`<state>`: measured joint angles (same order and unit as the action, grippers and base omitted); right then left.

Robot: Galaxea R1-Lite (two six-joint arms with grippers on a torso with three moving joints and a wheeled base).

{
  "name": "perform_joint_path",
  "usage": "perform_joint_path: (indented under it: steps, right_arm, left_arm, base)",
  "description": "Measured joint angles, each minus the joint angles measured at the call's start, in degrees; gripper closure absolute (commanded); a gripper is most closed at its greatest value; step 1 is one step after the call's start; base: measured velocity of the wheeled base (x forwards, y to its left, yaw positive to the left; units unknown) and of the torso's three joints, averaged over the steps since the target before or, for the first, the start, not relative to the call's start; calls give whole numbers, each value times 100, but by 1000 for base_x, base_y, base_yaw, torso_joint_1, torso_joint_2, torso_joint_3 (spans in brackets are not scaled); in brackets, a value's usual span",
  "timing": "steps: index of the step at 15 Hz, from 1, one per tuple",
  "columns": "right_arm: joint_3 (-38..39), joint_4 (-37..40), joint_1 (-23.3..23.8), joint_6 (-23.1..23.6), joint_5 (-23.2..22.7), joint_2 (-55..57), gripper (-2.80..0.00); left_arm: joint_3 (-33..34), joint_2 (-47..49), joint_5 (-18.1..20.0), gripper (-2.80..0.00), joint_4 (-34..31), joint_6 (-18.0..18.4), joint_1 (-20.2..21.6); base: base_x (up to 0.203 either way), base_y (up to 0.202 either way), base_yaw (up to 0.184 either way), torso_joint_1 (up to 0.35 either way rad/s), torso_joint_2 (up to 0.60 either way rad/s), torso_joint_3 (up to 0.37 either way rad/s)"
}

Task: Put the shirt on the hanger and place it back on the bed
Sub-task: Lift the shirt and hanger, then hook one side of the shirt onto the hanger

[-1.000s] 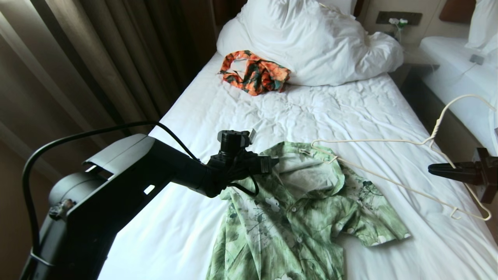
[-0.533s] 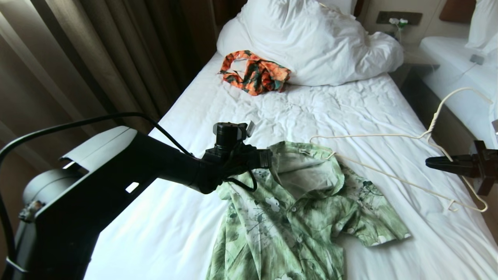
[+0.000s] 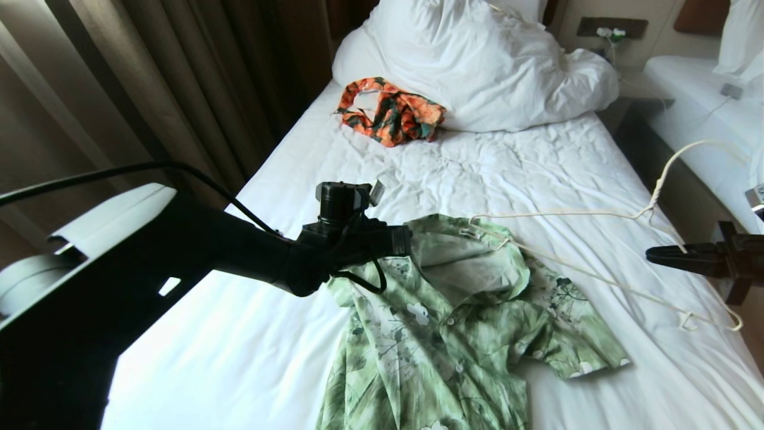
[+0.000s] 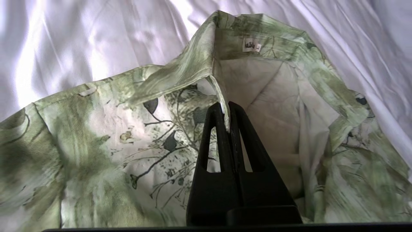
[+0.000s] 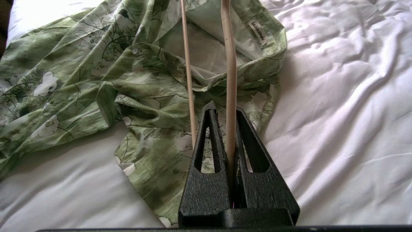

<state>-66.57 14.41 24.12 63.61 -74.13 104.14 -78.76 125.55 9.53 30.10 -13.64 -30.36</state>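
Head view: the shirt [image 3: 441, 334] lies front-up on the bed [image 3: 507, 161] toward its near edge, collar pointing at the headboard end, lower half cut off by the frame. The left gripper [image 3: 407, 242] sits at the collar's left side, but this view hides its tips. Left wrist view settles it: both fingers [image 4: 215, 129] are pressed together with the collar's front edge pinched between them, the fabric lifted into a ridge. The same view shows the white neck label [image 4: 251, 45] inside the collar band; print on it is too small to read. The right gripper [image 3: 652, 255] hovers over the bed's right edge, clamped on one wire of the hanger [image 3: 573, 245]. Head view shows the hanger's hook curving up past that edge and its far shoulder tip in the air above the collar. Right wrist view shows what the head view does not: the gripped wire runs between the fingers [image 5: 206, 145] while the second wire passes just beside them, both passing above the open neck. An orange-and-green floral garment [image 3: 389, 110] lies near the bed's far left corner, against the bunched duvet [image 3: 477, 65].
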Motion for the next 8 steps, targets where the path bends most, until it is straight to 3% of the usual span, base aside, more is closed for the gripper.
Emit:
perform_joint_path:
  steps: [4,8]
  right_arm:
    - [-107,-13,-425,-8,201,211,0]
    - [-416,-17,-937,-75,594,569,0]
  left_arm:
    - [112,-635,-26,0,-528,-5,-86]
    - [108,-924,-271,0,-615,4,-267]
  base:
    - [0,0,0,0,0,0]
    - [0,0,0,0,0,0]
